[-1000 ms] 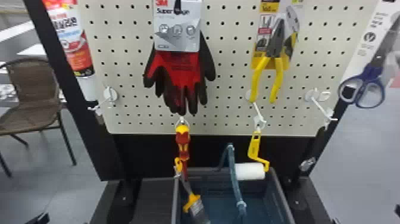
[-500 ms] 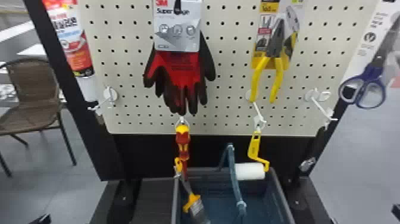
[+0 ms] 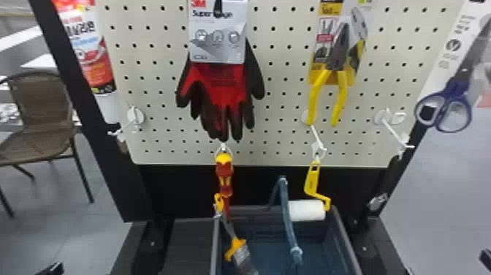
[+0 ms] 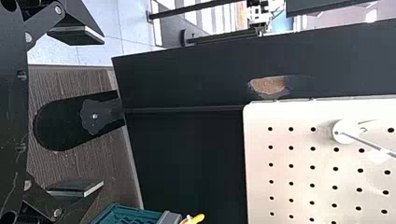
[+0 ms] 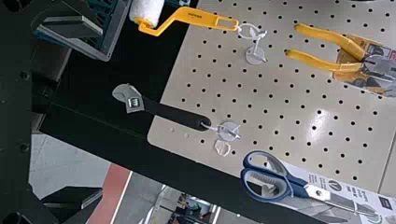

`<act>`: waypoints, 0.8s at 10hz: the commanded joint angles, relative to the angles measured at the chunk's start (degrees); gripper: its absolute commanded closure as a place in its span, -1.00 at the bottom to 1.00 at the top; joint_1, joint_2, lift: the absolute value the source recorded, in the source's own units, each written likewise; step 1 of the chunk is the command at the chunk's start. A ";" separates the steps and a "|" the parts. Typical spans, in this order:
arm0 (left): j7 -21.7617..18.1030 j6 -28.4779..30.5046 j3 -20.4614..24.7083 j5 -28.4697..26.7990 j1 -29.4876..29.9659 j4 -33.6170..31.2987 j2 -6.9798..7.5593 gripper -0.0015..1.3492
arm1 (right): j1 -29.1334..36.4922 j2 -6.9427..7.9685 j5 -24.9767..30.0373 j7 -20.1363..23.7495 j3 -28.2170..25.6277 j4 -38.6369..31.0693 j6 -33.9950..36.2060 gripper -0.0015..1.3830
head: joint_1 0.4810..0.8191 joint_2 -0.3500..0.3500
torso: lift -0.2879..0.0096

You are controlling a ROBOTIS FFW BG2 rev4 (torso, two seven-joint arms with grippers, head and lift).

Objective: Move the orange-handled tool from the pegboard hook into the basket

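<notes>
Grey floor (image 3: 84, 234) is seen on both sides of the black-framed pegboard (image 3: 285, 150). At the head view's bottom corners, tips of the left gripper (image 3: 53, 270) and right gripper (image 3: 485, 259) are shown; in the wrist views, both are held spread apart, with nothing grasped. Between them, the basket (image 3: 345, 237) is set below the pegboard, its handle (image 3: 288, 219) raised. The brush (image 3: 237, 248) is hung by the basket's left side, and the red-and-yellow screwdriver (image 3: 224, 177) is hung behind it. The orange-handled tool is best matched by the roller (image 3: 311, 183), which is hung from a pegboard hook (image 3: 319, 148), outside the basket. The wrench (image 5: 173, 114) is hung nearby. Higher up, gloves (image 3: 228, 84), pliers (image 3: 339, 95) and scissors (image 3: 458, 89) are displayed. Farther off, a chair (image 3: 40, 98) is seen at left.
</notes>
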 commanded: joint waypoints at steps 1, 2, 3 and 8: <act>-0.12 0.22 0.00 -0.12 -0.06 0.00 -0.41 -0.67 | -0.07 0.75 -0.03 0.00 0.00 0.08 0.00 -0.85 | -0.60 0.00 | 0.26; -0.21 0.31 0.00 -0.12 -0.19 0.00 -0.41 -0.67 | -0.19 0.75 -0.03 0.09 0.00 0.22 0.00 -0.85 | -0.60 0.00 | 0.26; -0.30 0.49 0.00 -0.12 -0.19 0.00 -0.41 -0.67 | -0.19 0.75 -0.03 0.09 0.00 0.22 0.00 -0.85 | -0.60 0.00 | 0.26; -0.74 1.46 -0.09 -0.21 -0.56 0.00 -0.41 -0.67 | -0.44 0.75 -0.65 0.26 0.00 0.78 0.00 -0.85 | -0.60 0.00 | 0.26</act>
